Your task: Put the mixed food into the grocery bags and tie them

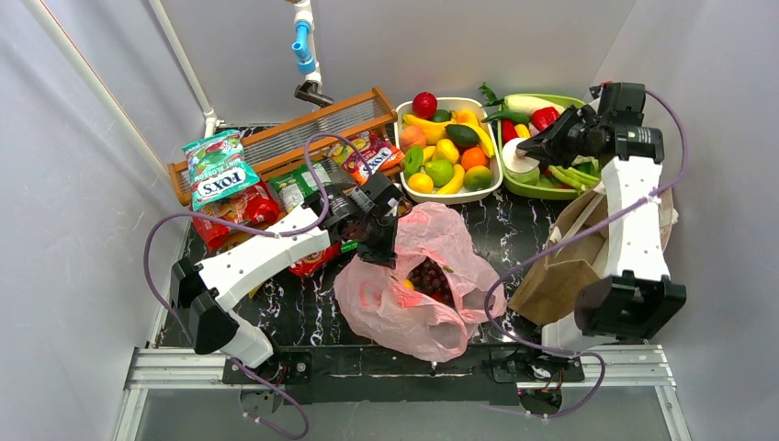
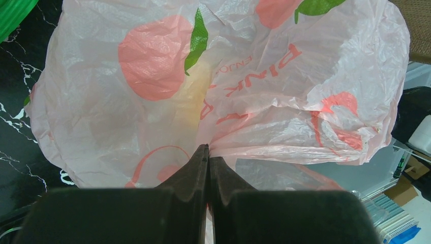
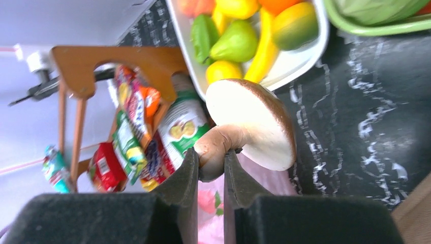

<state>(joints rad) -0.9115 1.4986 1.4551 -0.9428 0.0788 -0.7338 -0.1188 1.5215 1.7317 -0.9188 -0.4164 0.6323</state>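
The pink plastic bag (image 1: 418, 276) lies at the table's middle, its mouth open, with dark purple grapes (image 1: 430, 278) inside. My left gripper (image 1: 375, 246) is shut on the bag's rim; the left wrist view shows the film (image 2: 218, 91) pinched between the closed fingers. My right gripper (image 1: 531, 149) is shut on the stem of a toy mushroom (image 3: 251, 124), held above the green tray (image 1: 544, 191). The brown paper bag (image 1: 565, 266) stands at the right, partly hidden behind the right arm. Foil snack packets (image 1: 220, 170) lie at the left.
A white basket (image 1: 399, 119) of toy fruit and the green tray of vegetables stand at the back. A wooden rack (image 1: 303, 129) stands at the back left with more packets (image 1: 367, 156) in front. White walls close in both sides.
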